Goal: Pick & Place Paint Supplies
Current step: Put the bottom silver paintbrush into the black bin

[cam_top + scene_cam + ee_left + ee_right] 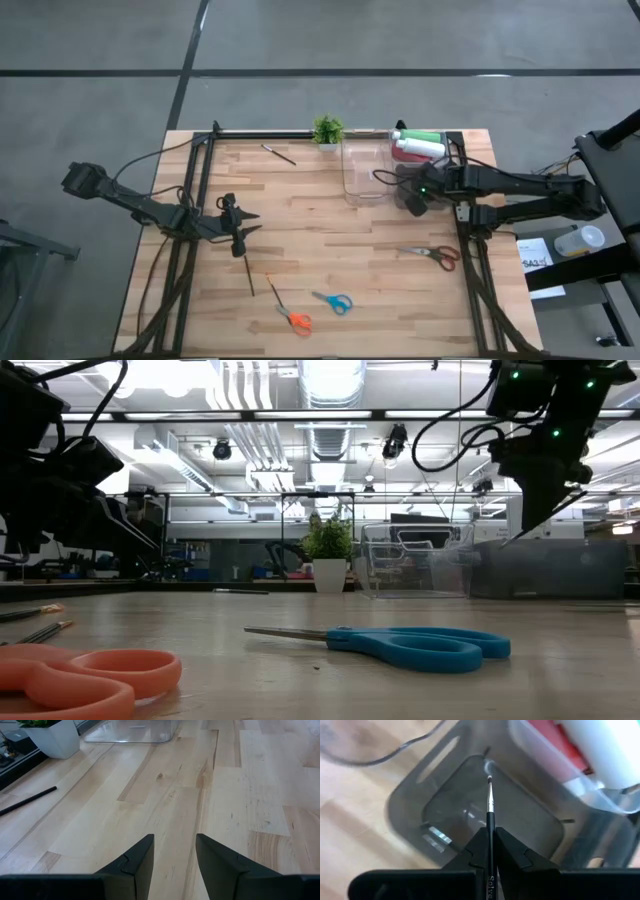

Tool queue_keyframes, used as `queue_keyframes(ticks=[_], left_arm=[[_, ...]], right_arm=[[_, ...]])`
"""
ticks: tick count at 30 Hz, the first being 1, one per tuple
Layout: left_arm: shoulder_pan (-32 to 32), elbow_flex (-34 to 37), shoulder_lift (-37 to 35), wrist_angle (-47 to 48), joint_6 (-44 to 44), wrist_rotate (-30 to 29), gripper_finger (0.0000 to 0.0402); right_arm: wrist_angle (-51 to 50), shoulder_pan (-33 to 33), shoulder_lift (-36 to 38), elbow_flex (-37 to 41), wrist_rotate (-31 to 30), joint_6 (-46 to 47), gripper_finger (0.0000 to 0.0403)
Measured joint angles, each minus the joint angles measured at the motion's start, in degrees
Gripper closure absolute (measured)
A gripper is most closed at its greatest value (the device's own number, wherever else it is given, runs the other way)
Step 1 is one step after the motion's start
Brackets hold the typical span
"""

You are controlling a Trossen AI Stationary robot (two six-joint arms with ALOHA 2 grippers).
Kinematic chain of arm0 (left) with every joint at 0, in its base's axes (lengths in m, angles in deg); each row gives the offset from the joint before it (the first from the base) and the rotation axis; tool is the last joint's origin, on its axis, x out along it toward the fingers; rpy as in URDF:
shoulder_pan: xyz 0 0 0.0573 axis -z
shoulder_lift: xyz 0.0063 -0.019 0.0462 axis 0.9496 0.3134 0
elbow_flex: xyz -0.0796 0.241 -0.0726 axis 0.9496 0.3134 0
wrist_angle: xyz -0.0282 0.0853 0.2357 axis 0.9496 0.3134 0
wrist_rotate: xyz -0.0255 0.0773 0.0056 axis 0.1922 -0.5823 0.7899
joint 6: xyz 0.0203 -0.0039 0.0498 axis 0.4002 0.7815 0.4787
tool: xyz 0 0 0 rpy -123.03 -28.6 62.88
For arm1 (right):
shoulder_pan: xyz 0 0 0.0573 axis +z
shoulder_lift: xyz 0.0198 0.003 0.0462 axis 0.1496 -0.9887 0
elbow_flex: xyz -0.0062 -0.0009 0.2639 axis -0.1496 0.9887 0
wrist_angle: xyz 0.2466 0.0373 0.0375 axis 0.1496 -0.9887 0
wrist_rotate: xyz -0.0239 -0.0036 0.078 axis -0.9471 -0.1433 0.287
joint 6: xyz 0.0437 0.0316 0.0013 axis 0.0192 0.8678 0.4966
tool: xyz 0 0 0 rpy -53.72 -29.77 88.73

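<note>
R gripper [490, 847]: up over the smoky grey bin [366, 172], near the right back part of the surface [330, 240]. Fingers [475, 851] shut tight on a thin dark brush [490, 815].
Held brush: sticks out past the fingers, tip w/ a silver band points down into the smoky grey bin. Not touching the bin floor as far as I can tell.
Clear bin: see-through, sits by the back edge, just beside the small plant [327, 130].
Bottles: green bottle [420, 136], white bottle [424, 147] and a red one [407, 155] lie together in a 2nd clear tub right next to the bin, at the back right corner.
L gripper [174, 855]: low over the left side of the surface, well apart from the bin. Fingers [137, 862] apart, nothing between them.
Other brushes: one dark brush [279, 154] lies near the back edge, left of the plant. Another [249, 275] lies near the L gripper, toward the front.
Scissors: orange pair [294, 318] and blue pair [332, 301] at the front, red pair [437, 255] on the right side.
</note>
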Motion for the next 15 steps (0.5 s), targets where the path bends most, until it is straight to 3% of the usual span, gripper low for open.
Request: queue_keyframes(ticks=[5, 15], left_arm=[[-0.01, 0.00, -0.01, -0.01, 0.00, -0.02, 0.0247], [-0.01, 0.00, -0.02, -0.01, 0.00, -0.02, 0.0247]], right_arm=[[1.93, -0.85, -2.82, 0.00, -2.04, -8.17, 0.0385], [2.88, -0.80, -8.42, 0.00, 0.20, -10.11, 0.0385]])
